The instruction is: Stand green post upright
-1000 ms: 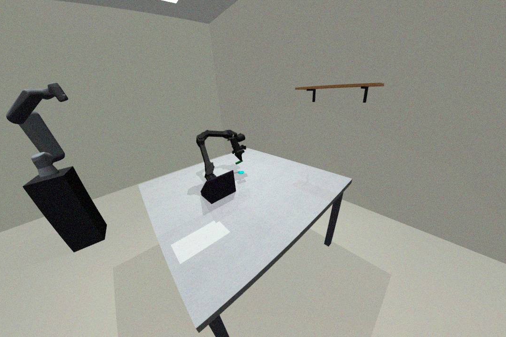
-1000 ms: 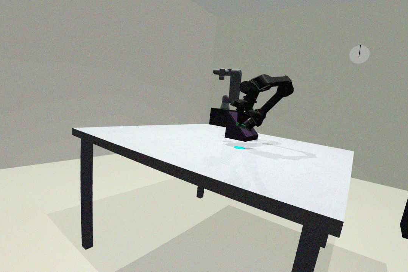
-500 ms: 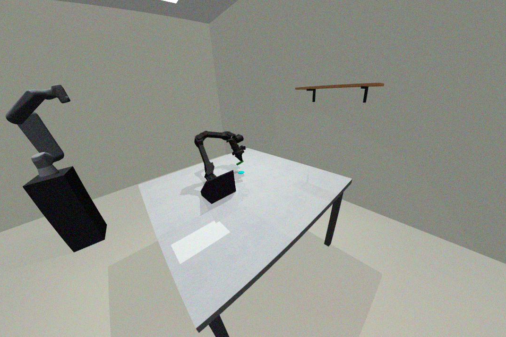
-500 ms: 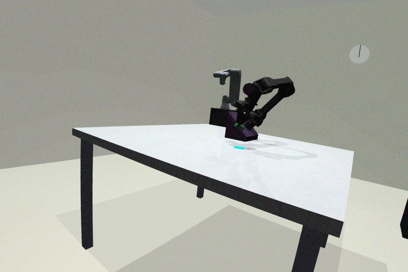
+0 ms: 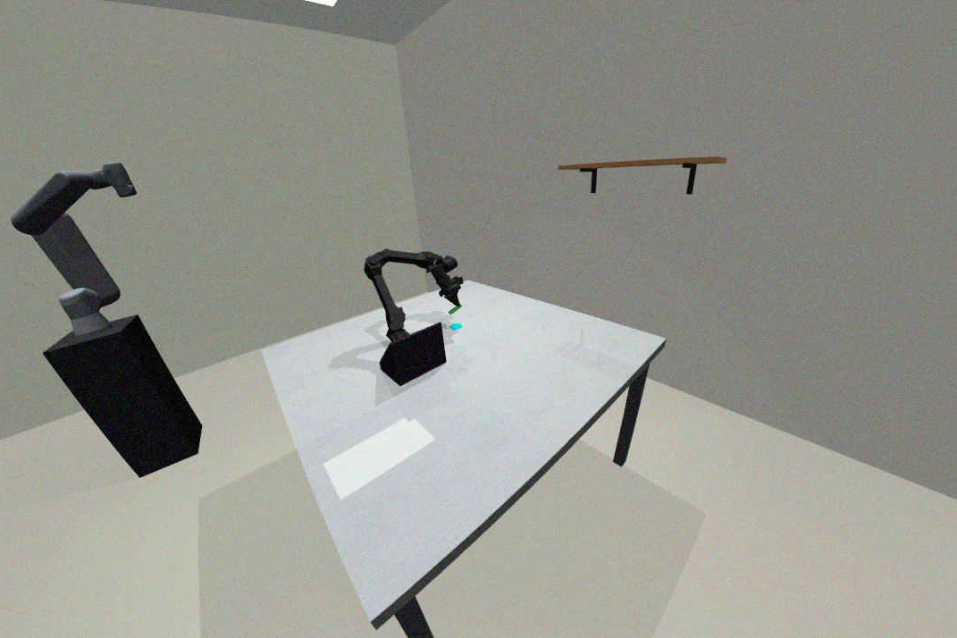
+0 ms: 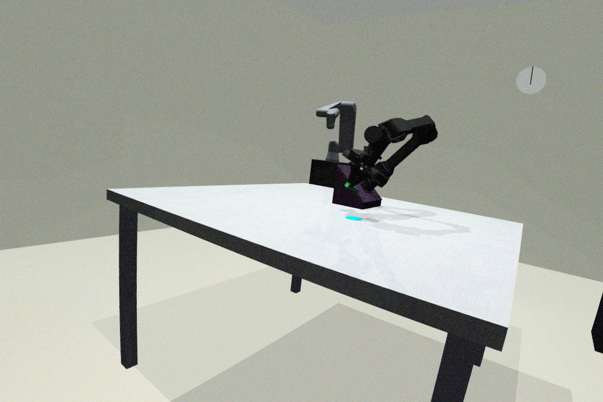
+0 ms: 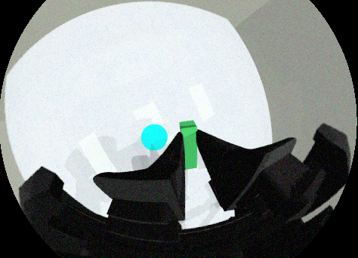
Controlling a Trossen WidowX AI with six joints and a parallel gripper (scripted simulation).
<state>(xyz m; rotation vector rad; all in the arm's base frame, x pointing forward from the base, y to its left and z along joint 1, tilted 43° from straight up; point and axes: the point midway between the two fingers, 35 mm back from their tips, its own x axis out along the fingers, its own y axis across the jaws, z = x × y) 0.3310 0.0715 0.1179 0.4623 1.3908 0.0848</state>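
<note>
The green post (image 5: 454,309) (image 6: 347,185) (image 7: 190,152) is held in the air, tilted and well off upright. My gripper (image 5: 458,305) (image 6: 351,184) (image 7: 188,134) is shut on it, with the fingertips on its two sides near one end in the wrist view. The gripper leans at a slant. The flat cyan circle (image 5: 456,326) (image 6: 353,218) (image 7: 154,136) lies on the table below the post, and in the wrist view it shows left of the fingertips. Nothing stands on it.
A dark box (image 5: 420,356) (image 6: 342,195) stands on the table (image 5: 524,390) (image 6: 245,213) as my arm's base. A pale rectangle (image 5: 377,457) lies farther along the table. A grey arm (image 5: 77,252) (image 6: 347,125) stands on a black pedestal (image 5: 125,398) off the table.
</note>
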